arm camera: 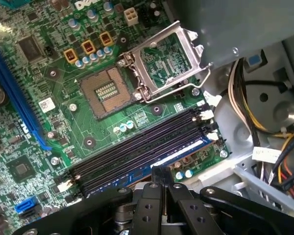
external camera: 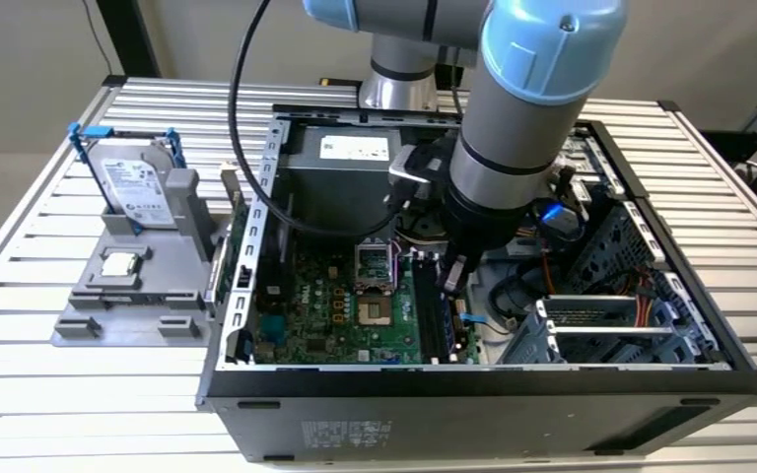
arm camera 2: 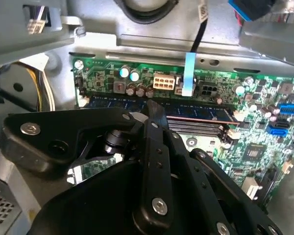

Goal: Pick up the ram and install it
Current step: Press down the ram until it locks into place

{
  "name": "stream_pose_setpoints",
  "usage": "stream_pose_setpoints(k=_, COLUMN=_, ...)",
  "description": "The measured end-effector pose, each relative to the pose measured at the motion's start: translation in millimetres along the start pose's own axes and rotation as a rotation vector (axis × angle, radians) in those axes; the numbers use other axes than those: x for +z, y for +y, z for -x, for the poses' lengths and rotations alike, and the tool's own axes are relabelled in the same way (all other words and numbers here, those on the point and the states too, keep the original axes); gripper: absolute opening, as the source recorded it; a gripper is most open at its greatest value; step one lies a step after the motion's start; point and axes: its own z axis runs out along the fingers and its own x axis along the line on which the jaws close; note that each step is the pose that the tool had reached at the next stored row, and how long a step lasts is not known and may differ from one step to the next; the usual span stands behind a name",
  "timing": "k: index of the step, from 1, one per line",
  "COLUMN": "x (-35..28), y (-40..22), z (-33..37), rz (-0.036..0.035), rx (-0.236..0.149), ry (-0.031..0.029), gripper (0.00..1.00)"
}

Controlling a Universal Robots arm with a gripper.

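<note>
I am looking down past the gripper (arm camera: 160, 172) in the first wrist view, and its two black fingers are sitting pressed close together, tips just over the memory slots (arm camera: 137, 147). I am judging they are pushing down on the ram (arm camera: 179, 155) rather than pinching it, since the stick is already lying in the slot nearest the board's edge, a pale strip of it showing beside the fingertips. In the second wrist view the same stick (arm camera 2: 186, 110) is running along the edge of the motherboard (arm camera 2: 245, 98), dark blue with a row of chips, lower than a loose stick would stand, so I am taking it as seated or nearly so.

I am counting one ram, four long slots side by side, three of them bare, and one open processor socket (arm camera: 107, 91) with its metal frame (arm camera: 166, 61) flipped up beyond it.

Farther off in the exterior view, the arm (external camera: 516, 128) is reaching straight down into the open computer case (external camera: 484, 379), which is lying on its side so the board faces up. One hard drive (external camera: 135, 187) is standing upright in a grey holder (external camera: 129, 286) on the slatted table (external camera: 36, 236), well apart from the work
</note>
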Motion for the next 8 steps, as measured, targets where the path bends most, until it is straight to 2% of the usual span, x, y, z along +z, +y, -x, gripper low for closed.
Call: stream_pose_setpoints(k=8, x=1.8, y=0.0, z=-0.3, rz=0.0095, rx=-0.129, ry=0.0016, gripper=0.0)
